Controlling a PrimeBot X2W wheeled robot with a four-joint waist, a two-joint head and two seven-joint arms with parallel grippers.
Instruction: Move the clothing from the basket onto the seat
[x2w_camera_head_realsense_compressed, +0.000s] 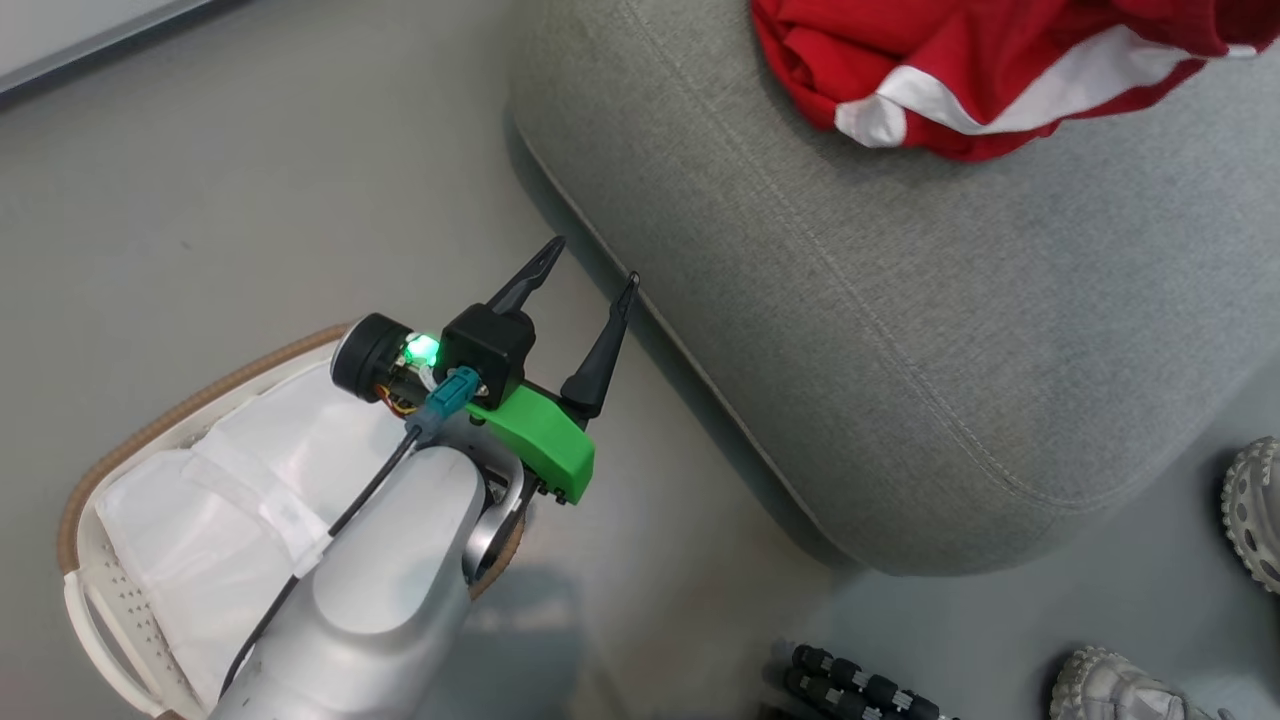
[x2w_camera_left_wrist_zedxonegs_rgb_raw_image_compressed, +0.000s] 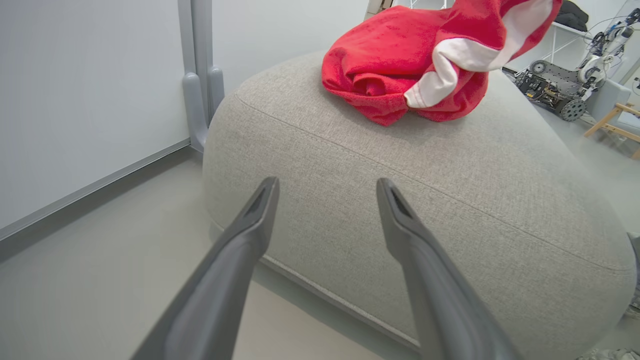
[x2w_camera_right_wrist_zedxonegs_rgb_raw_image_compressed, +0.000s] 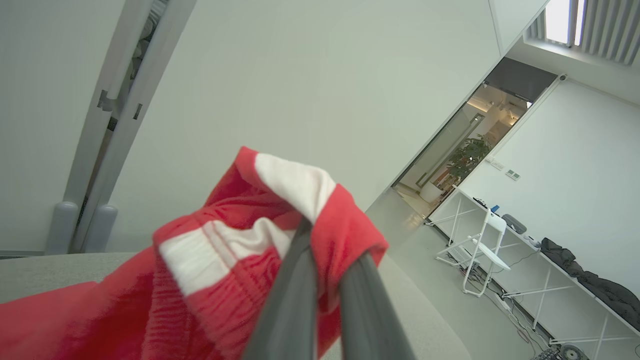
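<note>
The left tool (x2w_camera_head_realsense_compressed: 593, 262) hangs wide open and empty over the floor (x2w_camera_head_realsense_compressed: 250, 200), between the basket (x2w_camera_head_realsense_compressed: 200, 400) and the seat (x2w_camera_head_realsense_compressed: 900, 350). The right tool (x2w_camera_right_wrist_zedxonegs_rgb_raw_image_compressed: 332, 245) is pinched tight on a red-and-white striped fold of the clothing (x2w_camera_head_realsense_compressed: 960, 80), which lies heaped on the seat's top. The basket shows its white liner (x2w_camera_head_realsense_compressed: 230, 480).

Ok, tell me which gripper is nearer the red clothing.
Right. The right gripper is shut on the clothing above the seat. The left gripper hangs open between the basket and the seat's edge, apart from the clothing.
</note>
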